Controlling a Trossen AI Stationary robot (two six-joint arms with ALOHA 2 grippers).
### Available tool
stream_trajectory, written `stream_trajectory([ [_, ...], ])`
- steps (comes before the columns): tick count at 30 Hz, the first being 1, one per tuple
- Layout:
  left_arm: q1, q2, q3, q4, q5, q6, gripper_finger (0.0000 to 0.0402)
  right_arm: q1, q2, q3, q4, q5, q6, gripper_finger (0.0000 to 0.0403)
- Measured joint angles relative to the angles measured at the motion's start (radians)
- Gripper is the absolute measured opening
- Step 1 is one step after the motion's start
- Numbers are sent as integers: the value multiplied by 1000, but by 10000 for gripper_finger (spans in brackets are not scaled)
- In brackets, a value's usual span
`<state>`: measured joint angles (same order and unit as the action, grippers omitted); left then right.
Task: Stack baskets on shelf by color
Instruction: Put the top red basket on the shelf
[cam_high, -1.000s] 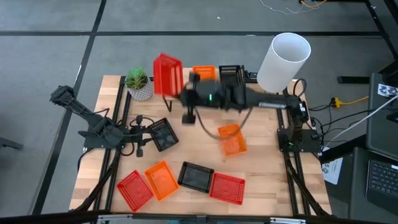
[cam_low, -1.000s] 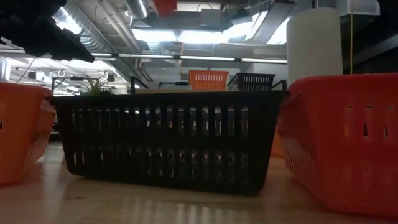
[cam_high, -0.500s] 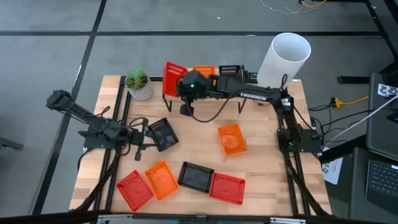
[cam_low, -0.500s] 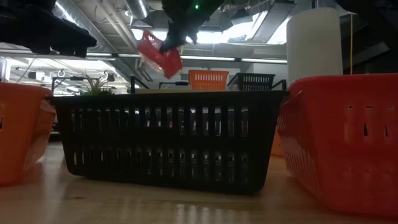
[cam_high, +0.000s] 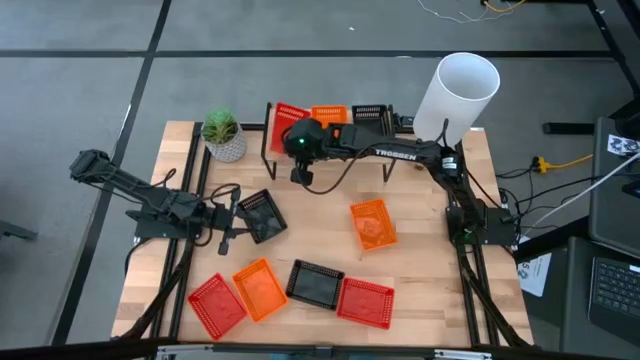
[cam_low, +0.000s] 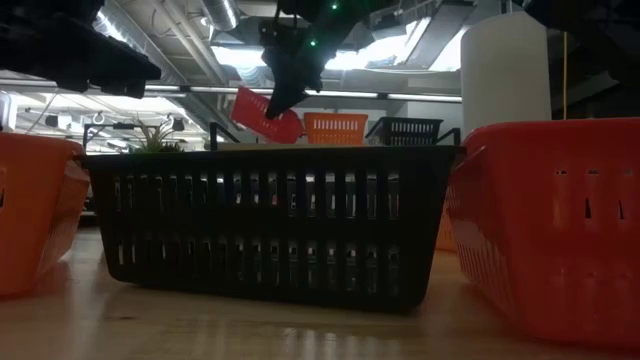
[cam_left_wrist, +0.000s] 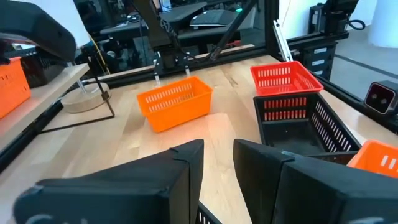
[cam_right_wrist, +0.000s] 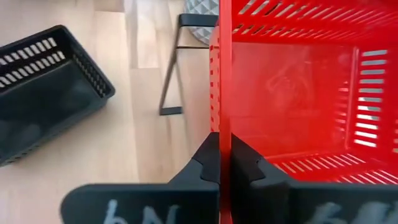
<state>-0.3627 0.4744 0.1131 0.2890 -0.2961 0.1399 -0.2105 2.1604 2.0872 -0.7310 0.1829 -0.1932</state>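
My right gripper (cam_high: 296, 128) hangs over the left end of the shelf (cam_high: 402, 124), shut on a red basket (cam_high: 288, 113). In the low view that red basket (cam_low: 264, 115) is tilted just above the plank. An orange basket (cam_high: 328, 115) and a black basket (cam_high: 370, 113) stand on the shelf beside it. My left gripper (cam_high: 232, 216) waits open at the table's left, its fingers at the left rim of a black basket (cam_high: 263, 215) that lies on the table. I cannot tell whether they touch it. My right gripper (cam_right_wrist: 224, 140) pinches one side wall of the red basket (cam_right_wrist: 224, 74), one finger inside the basket and one outside. The fingers come from above, slanting down. The basket is tilted below them; whether its low corner (cam_low: 288, 134) touches the shelf I cannot tell.
A row of baskets lies along the near edge: red (cam_high: 215, 305), orange (cam_high: 258, 290), black (cam_high: 315, 285), red (cam_high: 365, 300). One orange basket (cam_high: 372, 222) lies mid-table. A potted plant (cam_high: 222, 135) stands left of the shelf, a white cylinder (cam_high: 455, 95) at its right.
My right gripper has carried the red basket down toward the shelf's left end. The basket has tipped from steeply on edge to flatter and sits lower. The left arm's rear part has shifted slightly toward the table's left; its gripper and the black basket stay in place.
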Motion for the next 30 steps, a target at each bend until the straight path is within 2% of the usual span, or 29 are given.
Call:
stream_trajectory([
  [30, 0, 0, 0, -4, -10, 1, 80, -16, -1, 0, -2, -26, 1, 23],
])
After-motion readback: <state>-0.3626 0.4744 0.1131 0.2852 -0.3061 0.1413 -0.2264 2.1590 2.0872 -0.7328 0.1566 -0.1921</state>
